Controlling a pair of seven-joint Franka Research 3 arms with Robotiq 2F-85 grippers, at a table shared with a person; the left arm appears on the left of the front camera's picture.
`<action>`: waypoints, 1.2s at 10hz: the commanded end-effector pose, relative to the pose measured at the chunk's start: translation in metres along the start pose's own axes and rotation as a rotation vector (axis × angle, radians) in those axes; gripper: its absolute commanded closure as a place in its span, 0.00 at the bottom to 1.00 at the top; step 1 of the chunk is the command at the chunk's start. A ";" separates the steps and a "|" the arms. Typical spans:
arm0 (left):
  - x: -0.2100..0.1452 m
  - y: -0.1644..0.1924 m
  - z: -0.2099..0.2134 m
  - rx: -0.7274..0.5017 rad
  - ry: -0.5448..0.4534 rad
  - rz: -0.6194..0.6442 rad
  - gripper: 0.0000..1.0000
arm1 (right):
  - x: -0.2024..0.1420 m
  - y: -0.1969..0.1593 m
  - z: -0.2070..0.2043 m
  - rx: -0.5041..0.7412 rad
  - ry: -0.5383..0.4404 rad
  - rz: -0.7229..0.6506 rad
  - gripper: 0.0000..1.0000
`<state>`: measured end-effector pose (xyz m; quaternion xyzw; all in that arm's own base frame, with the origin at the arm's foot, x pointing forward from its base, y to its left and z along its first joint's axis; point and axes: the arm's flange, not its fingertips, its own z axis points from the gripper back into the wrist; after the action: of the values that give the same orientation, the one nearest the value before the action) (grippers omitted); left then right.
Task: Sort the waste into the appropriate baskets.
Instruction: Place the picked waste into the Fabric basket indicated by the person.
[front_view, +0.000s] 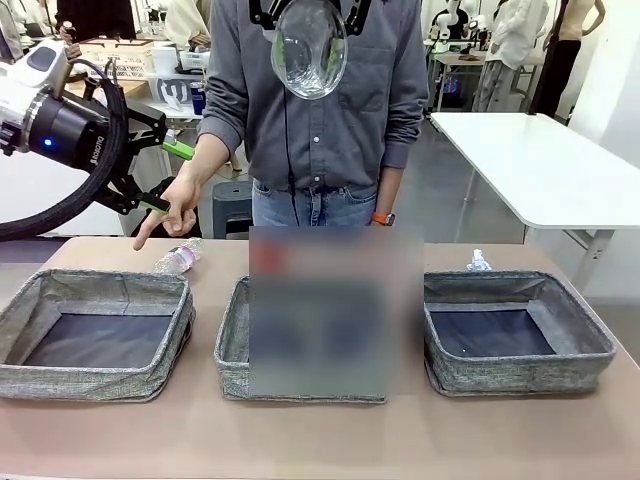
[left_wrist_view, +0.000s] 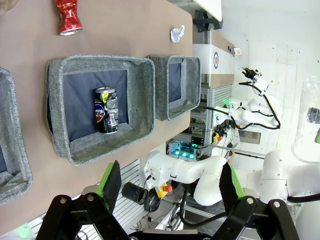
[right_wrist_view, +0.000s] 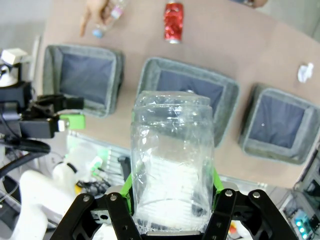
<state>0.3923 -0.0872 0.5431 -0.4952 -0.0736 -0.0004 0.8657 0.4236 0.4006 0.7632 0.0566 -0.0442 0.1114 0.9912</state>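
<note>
The right tool is closed partway around a clear crumpled plastic bottle, holding it high over the brown counter, probably to carry it above the three grey woven fabric baskets. The middle basket has a dark can with yellow-green marks inside. The left tool is fully open and empty. The person's hand points down toward the left basket, beside a small pink-labelled bottle lying behind it. A red crushed can and a white paper wad lie on the counter.
</note>
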 end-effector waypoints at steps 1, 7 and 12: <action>-0.001 -0.001 0.003 0.001 0.005 -0.008 0.00 | -0.002 -0.002 0.003 -0.002 -0.001 -0.003 0.42; -0.052 0.077 0.128 0.122 -0.110 0.082 0.00 | 0.031 0.092 -0.092 0.115 -0.098 0.531 0.42; -0.146 0.129 0.196 0.111 -0.138 -0.122 0.00 | 0.043 0.263 -0.218 0.306 -0.029 0.409 0.42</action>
<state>0.2323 0.1370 0.5171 -0.4260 -0.1462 0.0189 0.8926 0.4032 0.6551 0.5522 0.1791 -0.0831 0.3692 0.9082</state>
